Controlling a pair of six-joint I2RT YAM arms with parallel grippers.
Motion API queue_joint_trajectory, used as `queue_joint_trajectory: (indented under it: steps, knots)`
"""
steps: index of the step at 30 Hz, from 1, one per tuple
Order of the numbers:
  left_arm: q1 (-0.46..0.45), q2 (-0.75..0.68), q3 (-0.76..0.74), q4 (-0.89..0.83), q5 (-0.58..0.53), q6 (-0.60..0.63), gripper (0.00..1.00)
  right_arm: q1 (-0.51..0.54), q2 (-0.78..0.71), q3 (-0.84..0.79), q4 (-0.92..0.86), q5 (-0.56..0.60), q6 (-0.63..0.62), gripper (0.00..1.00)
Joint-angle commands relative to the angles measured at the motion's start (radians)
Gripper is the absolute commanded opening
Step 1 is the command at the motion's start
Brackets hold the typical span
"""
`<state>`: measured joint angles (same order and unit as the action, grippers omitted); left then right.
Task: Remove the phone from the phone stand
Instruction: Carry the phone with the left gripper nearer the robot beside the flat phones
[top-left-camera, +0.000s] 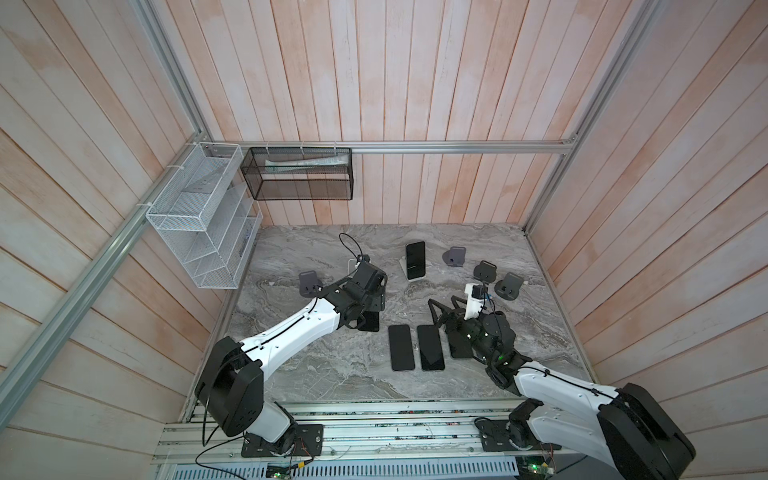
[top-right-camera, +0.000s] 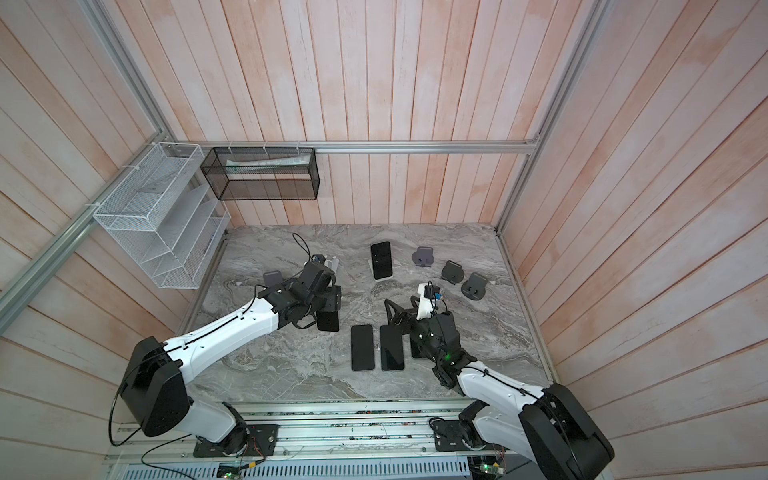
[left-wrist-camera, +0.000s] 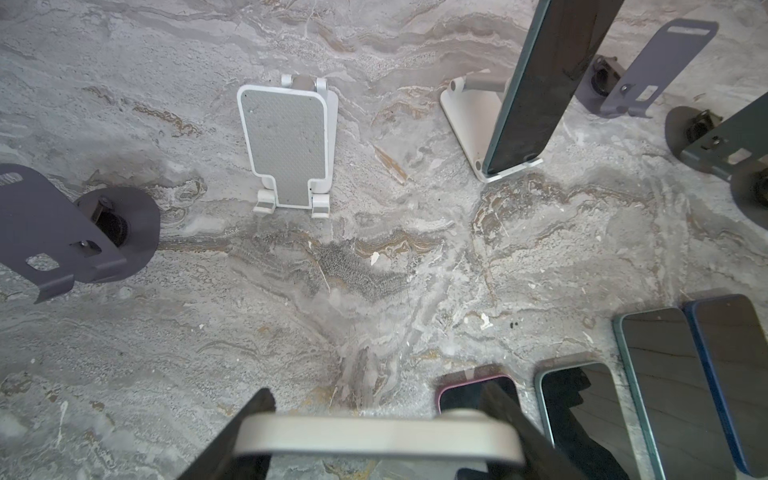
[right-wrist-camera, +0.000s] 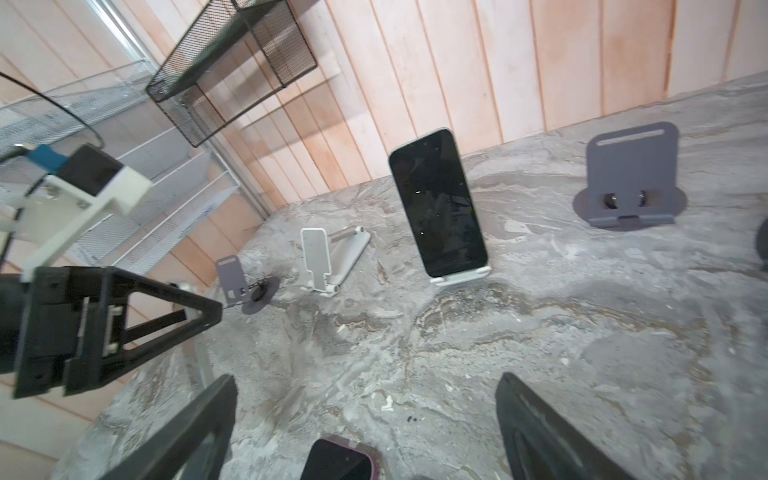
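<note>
Left claw (left-wrist-camera: 376, 404) clamps the phone (left-wrist-camera: 378, 442) (stand (left-wrist-camera: 286, 145) apart).

the left arm (top-left-camera: 291, 332) reaches in from the near-left base toward mid-table with its wrist angled downward. the left gripper (left-wrist-camera: 378, 415) is clamped on the edge of a pale phone (left-wrist-camera: 378, 440), one finger on each side. the right arm (top-left-camera: 557, 386) stretches in low from the near right. the right gripper (right-wrist-camera: 365, 399) hovers with its jaws spread wide, holding nothing.
</note>
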<state>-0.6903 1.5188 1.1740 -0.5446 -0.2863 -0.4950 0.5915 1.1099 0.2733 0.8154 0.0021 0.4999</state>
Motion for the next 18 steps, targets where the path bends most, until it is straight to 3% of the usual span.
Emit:
queue_joint_trajectory:
  steps: [1,13,18]
  knots:
    - [-0.004,0.005,-0.004,-0.004,-0.02,-0.018,0.59,0.004,0.005,-0.012,0.054,-0.035,0.002,0.98]
    - [-0.052,0.034,-0.054,-0.063,-0.059,-0.064,0.57,0.004,0.044,0.013,0.025,-0.024,0.006,0.98]
    - [-0.061,0.048,-0.101,-0.044,-0.025,-0.1,0.57,0.003,0.05,0.019,0.004,-0.013,0.005,0.98]
